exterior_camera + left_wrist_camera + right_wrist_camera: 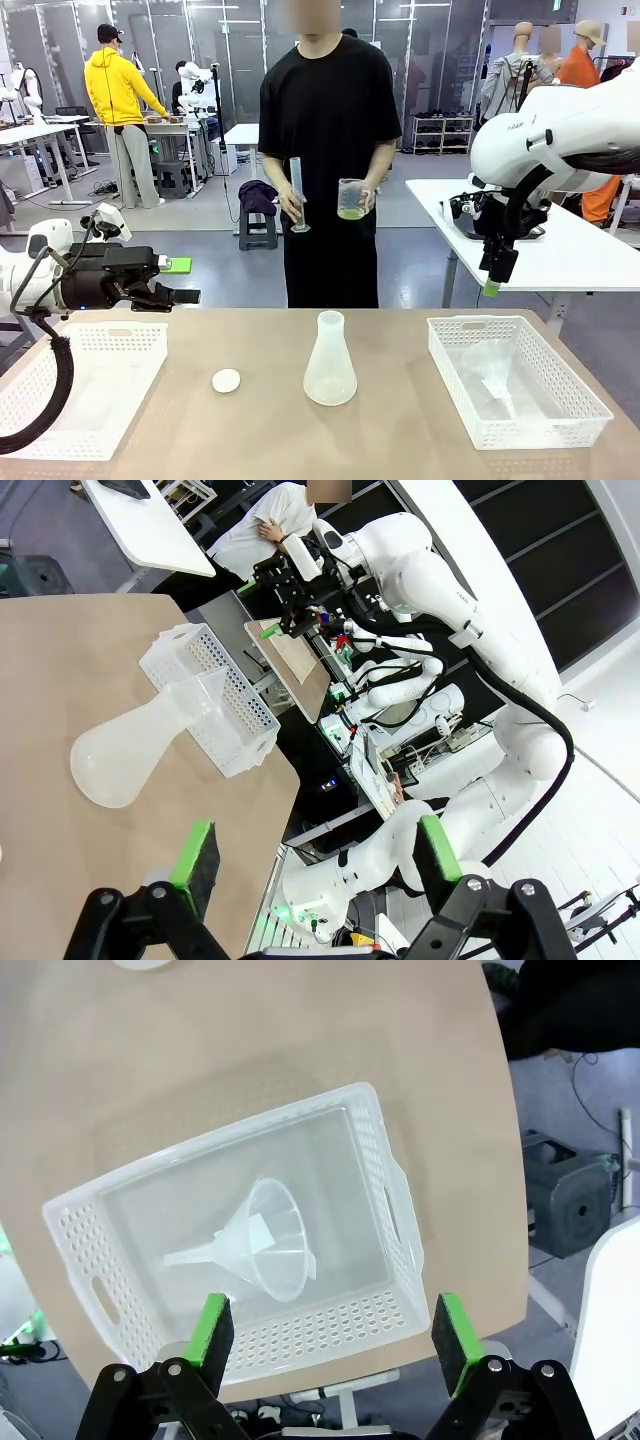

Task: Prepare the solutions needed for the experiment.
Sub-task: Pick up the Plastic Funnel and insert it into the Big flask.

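- Yellow-green solutions (pixel 351 212): shallow layer in a beaker (pixel 351 195), held in person's hand (pixel 367 196) beyond the worktop's (pixel 400 440) far edge.
- Left jaws: open, empty, far left.
- Right jaws: open, empty, above right basket (pixel 395 1200) holding funnel (pixel 265 1240).
- Frosted flask (pixel 330 365) upright mid-worktop, white disc (pixel 226 380) left of it.

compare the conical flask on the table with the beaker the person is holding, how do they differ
The conical flask stands on the table; the beaker is held up in the person's hand. The flask is frosted whitish, with a wide base and a narrow neck; the beaker is clear and straight-sided. The beaker holds a shallow layer of pale yellow-green liquid; no liquid shows in the flask. Both are upright with open tops.
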{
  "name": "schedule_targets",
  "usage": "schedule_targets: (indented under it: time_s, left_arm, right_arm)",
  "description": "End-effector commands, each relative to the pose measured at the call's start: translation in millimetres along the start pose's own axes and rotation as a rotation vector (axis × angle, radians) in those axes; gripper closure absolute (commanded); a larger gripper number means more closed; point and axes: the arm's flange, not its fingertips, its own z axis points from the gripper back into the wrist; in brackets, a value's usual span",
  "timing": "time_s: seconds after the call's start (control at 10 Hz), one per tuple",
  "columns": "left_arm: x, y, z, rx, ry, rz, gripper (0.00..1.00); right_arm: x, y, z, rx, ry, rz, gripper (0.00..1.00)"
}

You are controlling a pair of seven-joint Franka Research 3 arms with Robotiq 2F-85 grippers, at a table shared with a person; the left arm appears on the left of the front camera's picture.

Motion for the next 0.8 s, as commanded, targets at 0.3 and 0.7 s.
schedule_targets:
  time_s: [0.3,0.7]
  left_arm:
    - [1,-1,-1,-0.019,-0.011,0.009,0.0]
    - [1,-1,-1,-0.019,-0.011,0.009,0.0]
  right_arm:
    - [-1,0,3,-0.005,-0.002,-0.003,0.0]
    - [-6,6,-18,0.082,0.056,0.255,0.0]
